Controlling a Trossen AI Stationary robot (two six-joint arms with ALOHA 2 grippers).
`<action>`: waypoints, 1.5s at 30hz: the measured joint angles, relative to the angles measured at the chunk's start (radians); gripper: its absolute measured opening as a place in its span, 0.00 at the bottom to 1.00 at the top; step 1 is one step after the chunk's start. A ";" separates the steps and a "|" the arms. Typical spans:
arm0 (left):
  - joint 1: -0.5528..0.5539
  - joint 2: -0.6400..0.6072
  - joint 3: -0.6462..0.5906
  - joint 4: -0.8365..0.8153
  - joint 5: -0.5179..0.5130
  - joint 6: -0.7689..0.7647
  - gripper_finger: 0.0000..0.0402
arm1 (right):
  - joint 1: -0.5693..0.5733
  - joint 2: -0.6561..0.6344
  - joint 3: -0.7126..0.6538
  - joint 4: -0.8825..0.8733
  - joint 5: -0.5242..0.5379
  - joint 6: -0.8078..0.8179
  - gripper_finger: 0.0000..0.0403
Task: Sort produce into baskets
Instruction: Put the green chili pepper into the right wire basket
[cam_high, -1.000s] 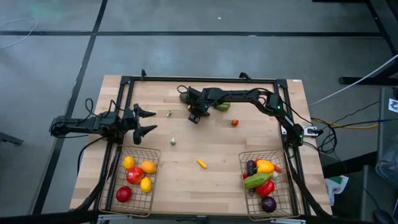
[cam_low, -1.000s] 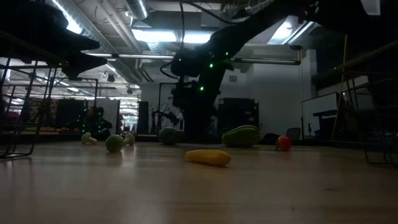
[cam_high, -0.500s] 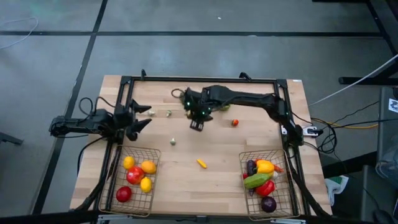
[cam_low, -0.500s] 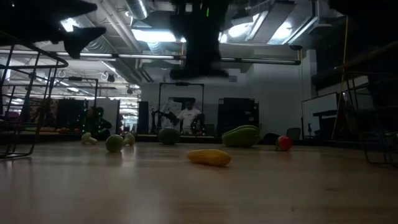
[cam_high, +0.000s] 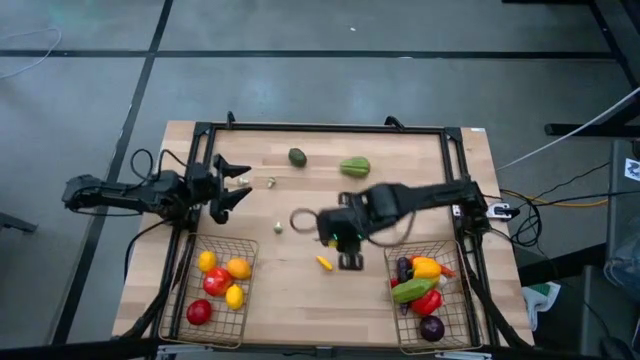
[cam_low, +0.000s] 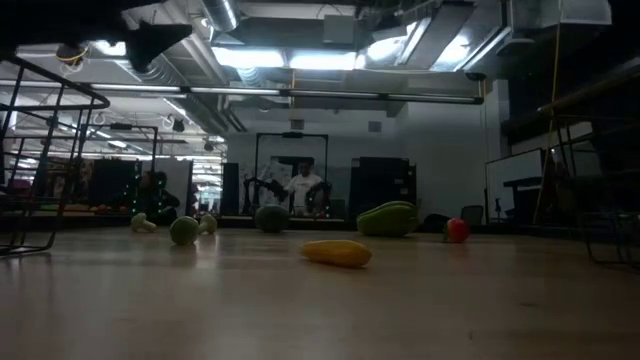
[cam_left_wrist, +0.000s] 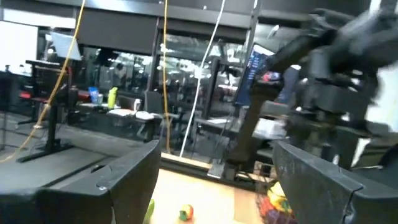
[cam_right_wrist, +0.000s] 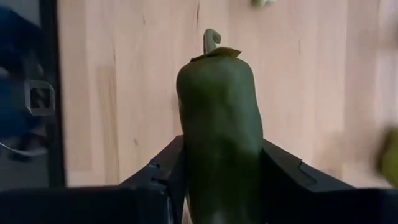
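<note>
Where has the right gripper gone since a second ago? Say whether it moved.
Yes. The right gripper, shut on a green pepper, has swung from the table's far side toward the near edge, close to the right basket.

- Both arms are dark, near-black jointed links with black cables looping off them.
- The right arm has tiny green lights glowing by its wrist and a loose cable loop sticking out.
- The left arm has wires curling around its joints.
- The left gripper has pointed, flat, matte black fingers with a small screw showing.
</note>
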 joint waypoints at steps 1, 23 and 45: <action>0.000 0.037 0.028 0.004 -0.007 0.003 0.76 | 0.023 -0.001 0.000 -0.029 0.027 0.016 0.36; 0.001 0.690 0.392 0.000 -0.019 -0.087 0.76 | 0.459 -0.026 -0.302 -0.068 0.113 0.216 0.37; 0.122 0.749 0.399 0.032 -0.040 -0.130 0.76 | 0.527 -0.335 -0.867 -0.057 0.147 0.571 0.37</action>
